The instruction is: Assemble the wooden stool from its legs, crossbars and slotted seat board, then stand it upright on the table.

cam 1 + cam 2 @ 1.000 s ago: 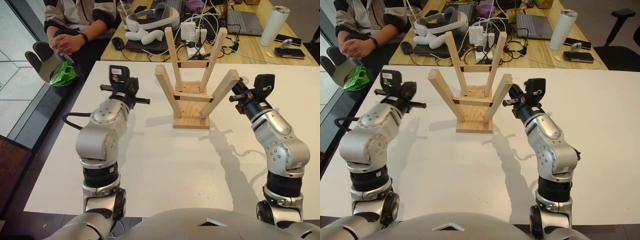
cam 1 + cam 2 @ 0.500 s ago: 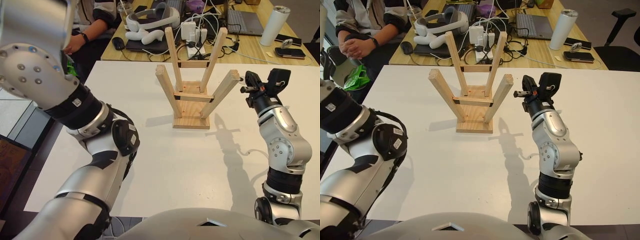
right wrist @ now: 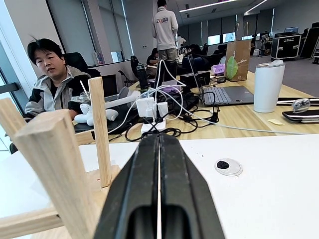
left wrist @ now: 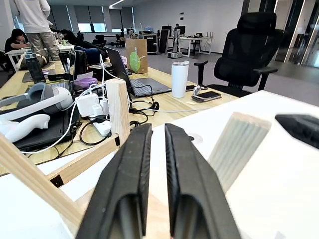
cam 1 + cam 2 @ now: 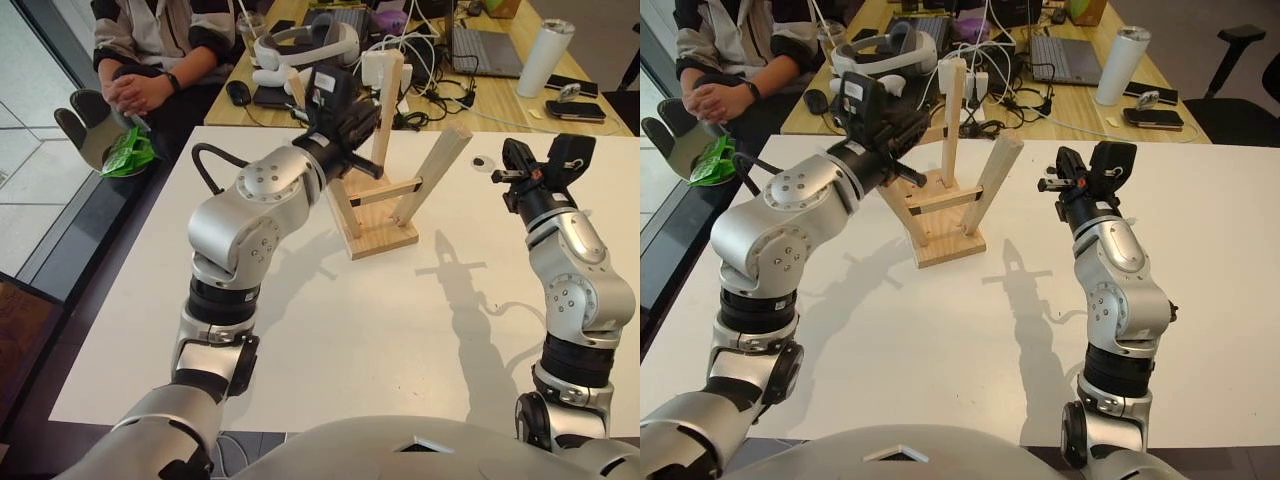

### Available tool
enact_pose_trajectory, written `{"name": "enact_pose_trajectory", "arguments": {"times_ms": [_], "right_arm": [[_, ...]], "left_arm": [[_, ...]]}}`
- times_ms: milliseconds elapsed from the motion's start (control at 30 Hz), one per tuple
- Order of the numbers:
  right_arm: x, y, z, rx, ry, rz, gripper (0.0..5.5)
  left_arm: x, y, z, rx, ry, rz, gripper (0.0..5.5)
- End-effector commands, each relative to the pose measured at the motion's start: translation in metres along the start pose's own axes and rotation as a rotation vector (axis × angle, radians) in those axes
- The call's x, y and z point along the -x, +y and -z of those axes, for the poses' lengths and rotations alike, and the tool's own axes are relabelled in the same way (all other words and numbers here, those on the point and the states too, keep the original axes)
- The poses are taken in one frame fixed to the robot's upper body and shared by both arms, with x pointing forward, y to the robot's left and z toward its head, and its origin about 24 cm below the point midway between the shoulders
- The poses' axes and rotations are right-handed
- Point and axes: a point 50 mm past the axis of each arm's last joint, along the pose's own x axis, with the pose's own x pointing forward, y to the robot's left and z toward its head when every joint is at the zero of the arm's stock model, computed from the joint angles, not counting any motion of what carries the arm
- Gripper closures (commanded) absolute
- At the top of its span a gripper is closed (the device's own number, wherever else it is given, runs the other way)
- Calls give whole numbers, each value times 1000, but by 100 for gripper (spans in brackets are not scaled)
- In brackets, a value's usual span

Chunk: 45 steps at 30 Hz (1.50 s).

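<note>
Although the wooden stool [image 5: 385, 195] looks fully joined, it rests seat board [image 5: 385, 238] down on the counter [image 5: 400, 330]. The left hand [image 5: 352, 128], fingers nearly together on nothing, is at the stool's upturned legs [image 5: 443, 165]; the right hand [image 5: 512, 170], pressed together, hangs right of the stool — righting it remains.

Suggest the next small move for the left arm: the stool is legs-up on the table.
Probably open the left gripper and close it on the nearest leg, ready to tip the stool over. The stool rests on its seat board, legs up; the left gripper sits shut among them, holding nothing, and the right gripper is off to the side, shut.
</note>
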Motion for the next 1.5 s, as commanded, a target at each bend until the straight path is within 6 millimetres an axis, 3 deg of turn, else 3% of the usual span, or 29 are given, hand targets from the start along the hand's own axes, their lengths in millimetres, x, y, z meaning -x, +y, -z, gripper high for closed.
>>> {"name": "enact_pose_trajectory", "arguments": {"times_ms": [33,133,200,233,300,367,433,467,500,567,667,767,867,967,1033,1133,1267,1300,1367,1500], "right_arm": [[-1,2,-1,-4,-5,0,550],[1,2,-2,-8,-15,11,550],[1,2,-2,-10,-20,14,550],[1,2,-2,-10,-21,14,550],[1,2,-3,-10,-21,16,550],[0,2,-3,-8,-19,11,550],[-1,1,-4,-3,-16,7,550],[-2,1,-5,0,-15,3,550],[-3,1,-6,3,-15,-1,550],[-5,-1,-10,3,-31,-2,550],[-9,1,-21,-12,-81,-17,550],[-15,-7,-49,-20,-213,17,550],[-28,-22,-100,-26,-397,19,550],[-67,-1,-125,-72,-380,-197,550],[-92,26,-111,-59,-256,-328,550],[-106,50,-71,26,-60,-422,550],[-98,31,3,218,322,-307,550],[-94,29,13,244,364,-299,550],[-87,34,18,201,358,-334,550],[-86,63,-16,158,94,-440,550]], "left_arm": [[12,20,-86,104,-347,-57,501],[46,38,-168,172,-670,-74,501],[62,41,-194,205,-762,-42,501],[62,39,-190,224,-728,-14,501],[37,29,-135,145,-397,-4,501],[21,11,-52,68,2,45,501],[24,-11,32,7,359,113,501],[29,-19,58,-20,457,132,501],[32,-24,71,-51,492,129,501],[20,-18,50,-74,325,52,501],[6,1,-12,-32,-23,-74,501],[8,4,-51,25,-224,-101,501],[10,2,-61,92,-297,-115,501],[4,-3,-39,225,-263,-213,501],[4,-8,-19,255,-211,-274,501],[9,-8,-11,225,-198,-324,501],[14,4,-13,236,-217,-393,501],[15,5,-13,239,-221,-403,501],[17,7,-13,243,-225,-415,501],[16,6,-14,250,-233,-419,501]]}}
